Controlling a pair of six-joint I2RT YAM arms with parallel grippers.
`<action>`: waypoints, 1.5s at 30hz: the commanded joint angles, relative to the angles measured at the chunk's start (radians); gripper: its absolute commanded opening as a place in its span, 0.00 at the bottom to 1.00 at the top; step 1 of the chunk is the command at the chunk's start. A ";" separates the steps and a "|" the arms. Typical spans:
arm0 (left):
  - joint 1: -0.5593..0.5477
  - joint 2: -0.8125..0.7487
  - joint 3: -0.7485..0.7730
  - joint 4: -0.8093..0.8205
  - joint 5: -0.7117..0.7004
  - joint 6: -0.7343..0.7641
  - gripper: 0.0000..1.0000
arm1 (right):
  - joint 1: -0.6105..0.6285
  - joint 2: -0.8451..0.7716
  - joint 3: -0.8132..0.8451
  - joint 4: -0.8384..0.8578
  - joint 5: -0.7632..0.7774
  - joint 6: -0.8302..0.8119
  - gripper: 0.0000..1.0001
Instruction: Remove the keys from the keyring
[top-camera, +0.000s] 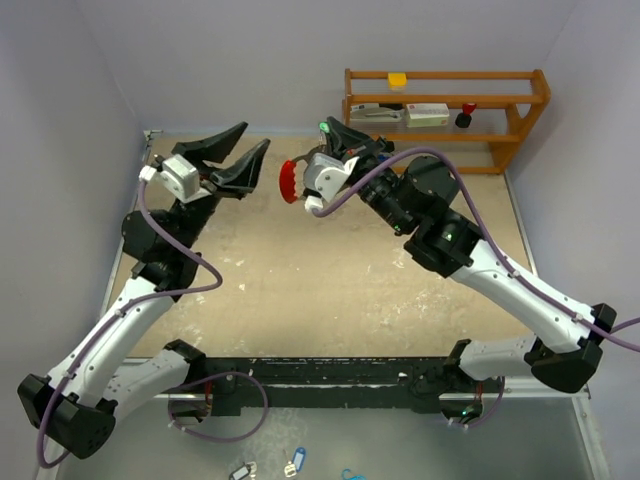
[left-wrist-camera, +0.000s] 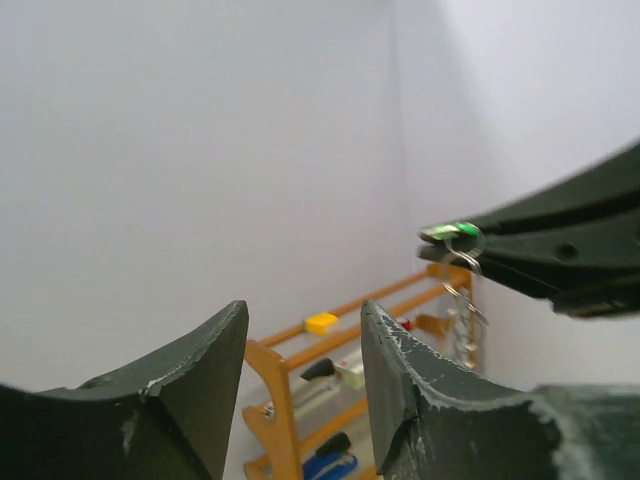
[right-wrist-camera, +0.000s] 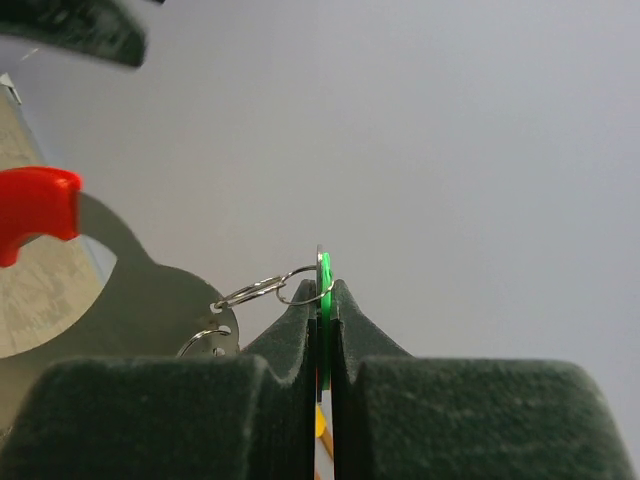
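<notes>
My right gripper (top-camera: 329, 131) is raised above the back of the table and shut on the pale-green tagged key (top-camera: 324, 127). In the right wrist view the key (right-wrist-camera: 323, 272) stands edge-on between the closed fingers (right-wrist-camera: 300, 320), with a silver ring (right-wrist-camera: 262, 290) linking it to the chain. The red crescent keyring (top-camera: 288, 182) hangs below and left of it, and also shows in the right wrist view (right-wrist-camera: 35, 210). My left gripper (top-camera: 233, 153) is open and empty, a little left of the keyring. In the left wrist view the key (left-wrist-camera: 447, 232) and the dangling chain (left-wrist-camera: 463, 300) are at the right.
A wooden shelf (top-camera: 520, 105) with small items stands at the back right and also shows in the left wrist view (left-wrist-camera: 270, 390). Blue-tagged keys (top-camera: 295, 462) lie on the floor in front of the table. Walls close in the left, back and right.
</notes>
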 joint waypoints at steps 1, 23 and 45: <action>-0.003 0.029 0.015 0.123 -0.177 -0.021 0.44 | 0.001 -0.056 -0.014 0.081 -0.028 0.024 0.00; -0.001 0.266 0.063 0.554 0.132 -0.347 0.44 | 0.001 -0.076 -0.059 0.110 -0.048 0.038 0.00; -0.002 0.348 0.105 0.564 0.272 -0.451 0.38 | 0.001 -0.070 -0.056 0.129 -0.057 0.043 0.00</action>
